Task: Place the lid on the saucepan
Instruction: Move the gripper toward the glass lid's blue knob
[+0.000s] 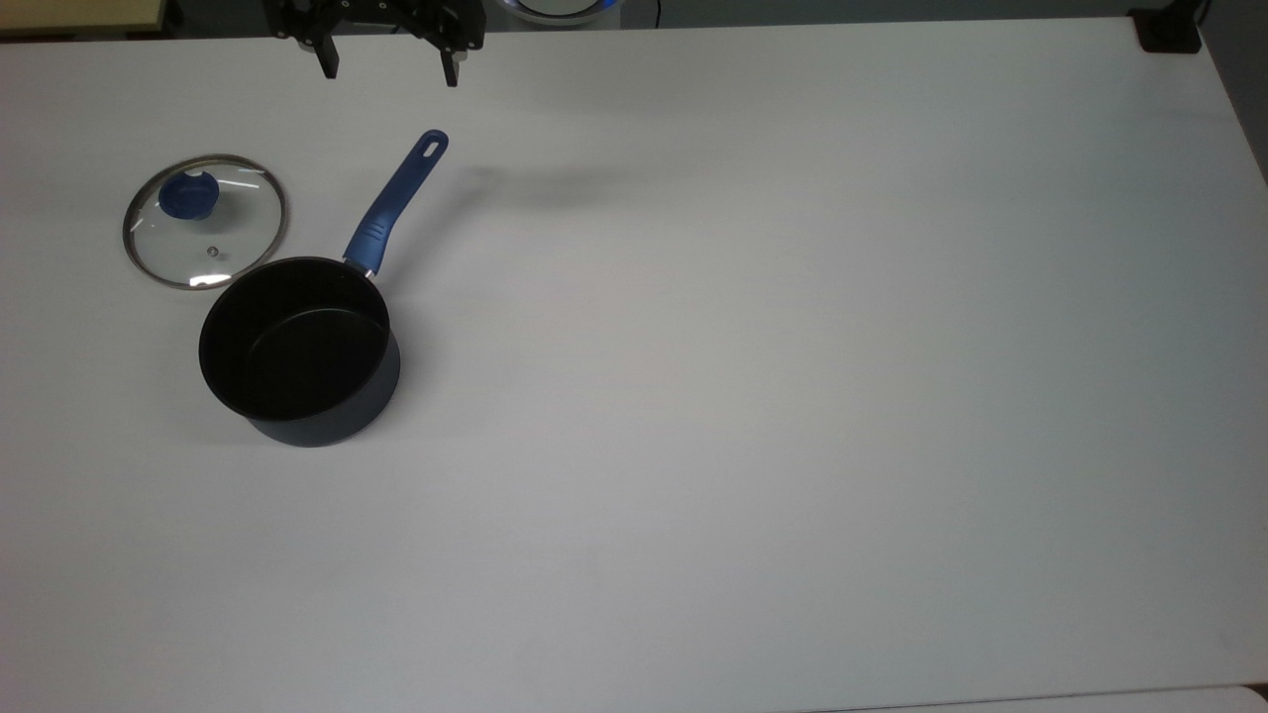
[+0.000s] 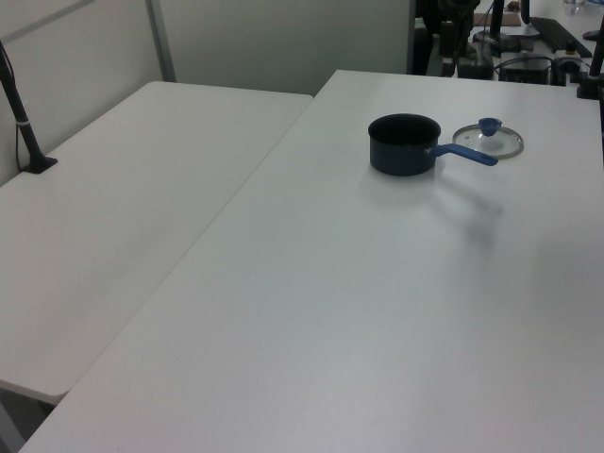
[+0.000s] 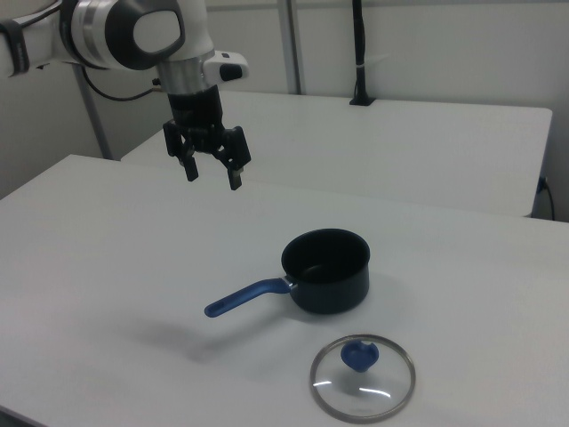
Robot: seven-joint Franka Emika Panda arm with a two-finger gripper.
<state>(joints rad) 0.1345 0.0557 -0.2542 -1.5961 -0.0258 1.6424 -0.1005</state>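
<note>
Lid [image 1: 204,222] and saucepan [image 1: 297,349] sit close together on the white worktop [image 1: 753,396] in the top view, the lid lying flat, knob up, just up and to the top view's left of the pot's rim. The saucepan's blue handle runs up toward the pincer [image 1: 388,67], which hangs at the top edge, fingers spread wide and holding nothing. The lid lies down and to the top view's left of the pincer, well apart from it.

Left view: the saucepan [image 2: 405,143] stands far back on the worktop [image 2: 359,311], handle pointing to the left view's right, with the lid [image 2: 488,139] just beyond the handle.

Right view: the pincer [image 3: 212,181] hovers open and empty above the worktop [image 3: 107,267], up and to the right view's left of the saucepan [image 3: 326,270]. The lid [image 3: 362,375] rests flat nearer the camera, just below the pot and well clear of the pincer.
</note>
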